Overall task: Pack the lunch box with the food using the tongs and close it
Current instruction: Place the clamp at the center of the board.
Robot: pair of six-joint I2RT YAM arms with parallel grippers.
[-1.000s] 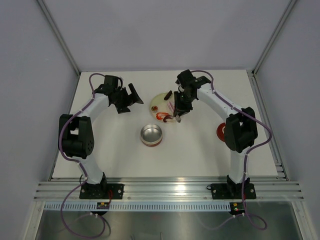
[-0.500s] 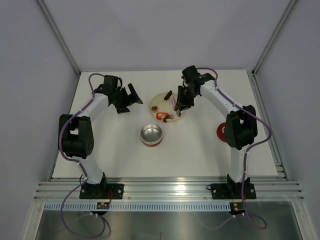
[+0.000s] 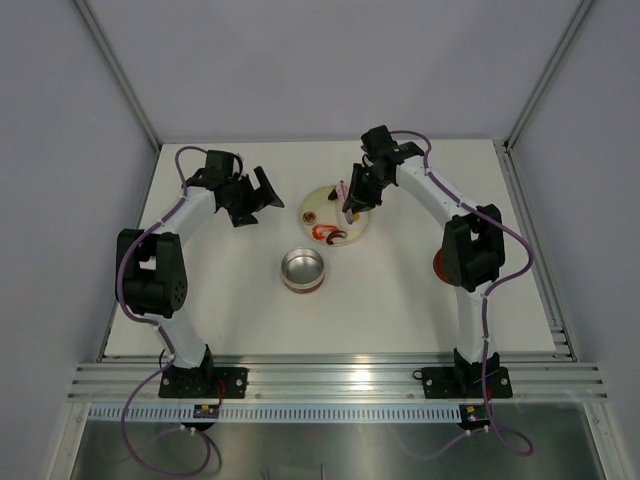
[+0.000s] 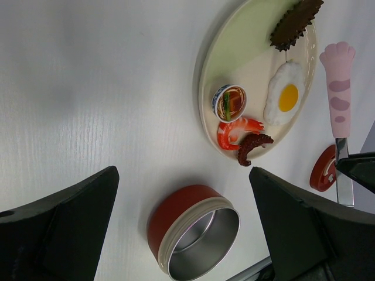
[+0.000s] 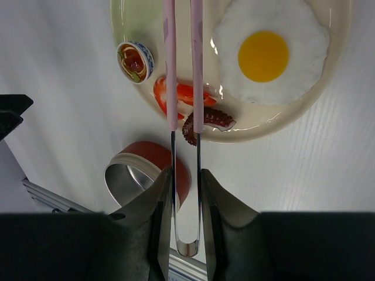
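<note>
On the white table [image 3: 400, 310], the left gripper [image 3: 262, 192] hangs spread wide and empty beside the pale plate [image 4: 246, 47]. The right gripper [image 5: 186, 175] pinches the pink tongs [image 5: 169, 70] above the plate. The open tin [image 4: 176, 216] stands near the plate, its red lid [image 4: 322, 170] well apart. The fried egg [image 5: 266, 52], shrimp [image 5: 184, 93] and brown piece [image 4: 296, 23] lie on the plate.

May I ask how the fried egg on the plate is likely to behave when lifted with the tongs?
The fried egg looks flat, wide and glossy, so the slim tongs would probably slip unless they nip its edge. It seems thin and light, so it should lift easily.
</note>
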